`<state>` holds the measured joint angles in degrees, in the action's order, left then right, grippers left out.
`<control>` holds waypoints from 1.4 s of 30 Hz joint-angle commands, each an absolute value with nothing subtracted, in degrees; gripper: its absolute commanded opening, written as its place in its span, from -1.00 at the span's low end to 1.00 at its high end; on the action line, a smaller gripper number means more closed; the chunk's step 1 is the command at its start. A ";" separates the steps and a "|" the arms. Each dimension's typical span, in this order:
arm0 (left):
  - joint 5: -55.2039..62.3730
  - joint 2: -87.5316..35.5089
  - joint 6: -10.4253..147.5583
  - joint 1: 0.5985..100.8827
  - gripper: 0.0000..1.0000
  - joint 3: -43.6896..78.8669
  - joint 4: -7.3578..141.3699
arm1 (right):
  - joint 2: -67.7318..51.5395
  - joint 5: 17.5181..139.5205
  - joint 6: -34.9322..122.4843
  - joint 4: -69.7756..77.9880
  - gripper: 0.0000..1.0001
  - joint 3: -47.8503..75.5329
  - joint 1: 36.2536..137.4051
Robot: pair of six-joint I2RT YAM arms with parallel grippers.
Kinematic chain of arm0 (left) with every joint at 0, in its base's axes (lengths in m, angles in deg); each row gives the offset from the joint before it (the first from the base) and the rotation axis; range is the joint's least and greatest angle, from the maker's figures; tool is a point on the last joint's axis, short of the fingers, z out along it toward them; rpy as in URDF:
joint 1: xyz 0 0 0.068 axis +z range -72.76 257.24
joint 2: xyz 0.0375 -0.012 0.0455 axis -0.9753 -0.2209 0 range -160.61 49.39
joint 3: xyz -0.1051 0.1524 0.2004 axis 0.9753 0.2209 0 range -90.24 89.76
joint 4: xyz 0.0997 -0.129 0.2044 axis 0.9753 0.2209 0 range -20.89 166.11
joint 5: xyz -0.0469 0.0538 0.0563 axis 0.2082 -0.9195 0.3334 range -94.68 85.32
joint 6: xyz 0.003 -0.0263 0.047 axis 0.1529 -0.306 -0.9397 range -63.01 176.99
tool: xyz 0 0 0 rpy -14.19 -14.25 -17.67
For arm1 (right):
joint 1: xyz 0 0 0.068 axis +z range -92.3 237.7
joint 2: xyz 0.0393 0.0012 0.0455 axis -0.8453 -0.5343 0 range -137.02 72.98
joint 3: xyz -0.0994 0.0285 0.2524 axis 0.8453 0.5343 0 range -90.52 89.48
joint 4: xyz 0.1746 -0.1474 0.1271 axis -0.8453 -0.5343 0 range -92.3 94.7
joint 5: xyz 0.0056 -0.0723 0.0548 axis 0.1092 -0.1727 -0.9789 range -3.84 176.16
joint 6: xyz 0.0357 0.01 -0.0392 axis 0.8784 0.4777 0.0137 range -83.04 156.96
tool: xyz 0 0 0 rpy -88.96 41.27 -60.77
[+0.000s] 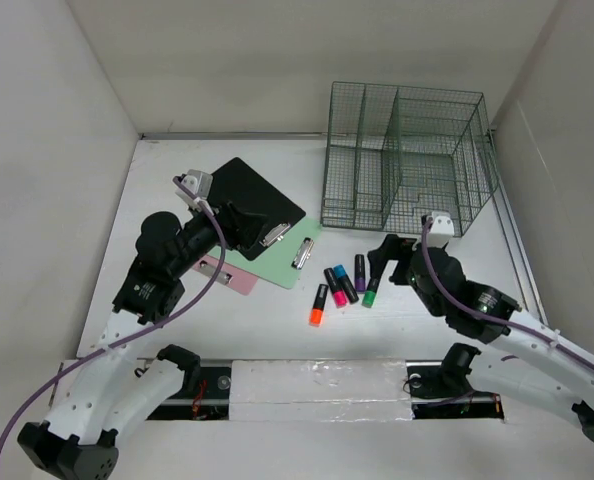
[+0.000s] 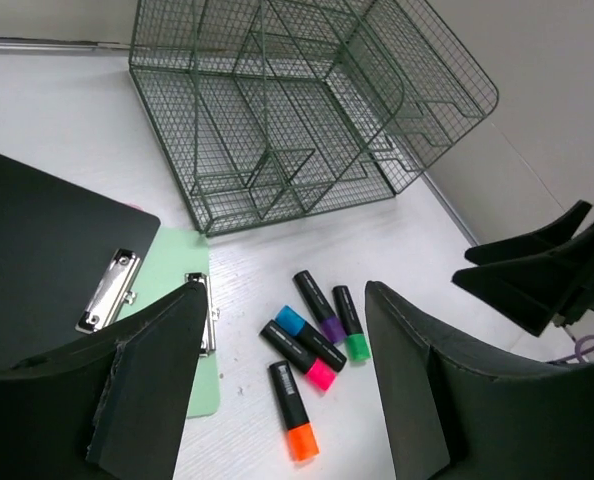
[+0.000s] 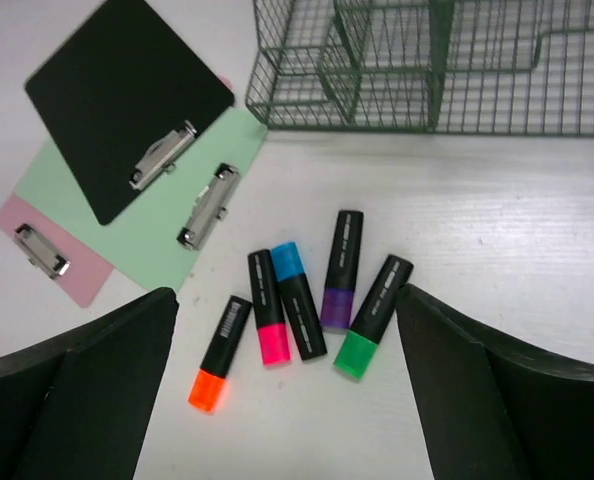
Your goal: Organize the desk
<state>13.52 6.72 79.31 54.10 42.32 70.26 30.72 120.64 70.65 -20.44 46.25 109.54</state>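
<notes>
The white desk (image 1: 277, 335) holds several highlighters with black bodies near the middle front: orange (image 1: 318, 305), pink (image 1: 333, 287), blue (image 1: 344, 283), purple (image 1: 360, 272) and green (image 1: 373, 290). Three clipboards lie overlapped to their left: black (image 1: 247, 195) on top, green (image 1: 287, 255), then pink (image 1: 227, 275). My left gripper (image 1: 242, 226) is open and empty above the clipboards. My right gripper (image 1: 385, 256) is open and empty just right of the green highlighter. In the right wrist view the highlighters (image 3: 297, 300) lie between my open fingers (image 3: 117, 380).
A green wire-mesh rack (image 1: 402, 155) with several compartments stands at the back right, also seen in the left wrist view (image 2: 277, 110). White walls close in the desk at the left, back and right. A taped strip runs along the front edge (image 1: 307, 385).
</notes>
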 commanded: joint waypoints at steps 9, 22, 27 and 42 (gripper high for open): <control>16.16 6.07 77.20 54.39 -0.28 43.09 67.44 | 20.88 127.46 89.34 -32.39 -1.00 48.34 109.65; 9.21 2.38 73.51 53.86 -0.69 39.31 74.12 | 6.11 119.56 84.51 -20.02 0.20 50.36 108.33; 10.97 1.76 73.51 53.86 -0.60 39.75 73.51 | 2.41 116.67 84.95 -17.19 0.09 52.12 104.29; 13.25 1.14 73.25 53.86 -0.58 39.84 73.24 | -2.24 107.61 79.41 -3.91 0.13 54.85 97.87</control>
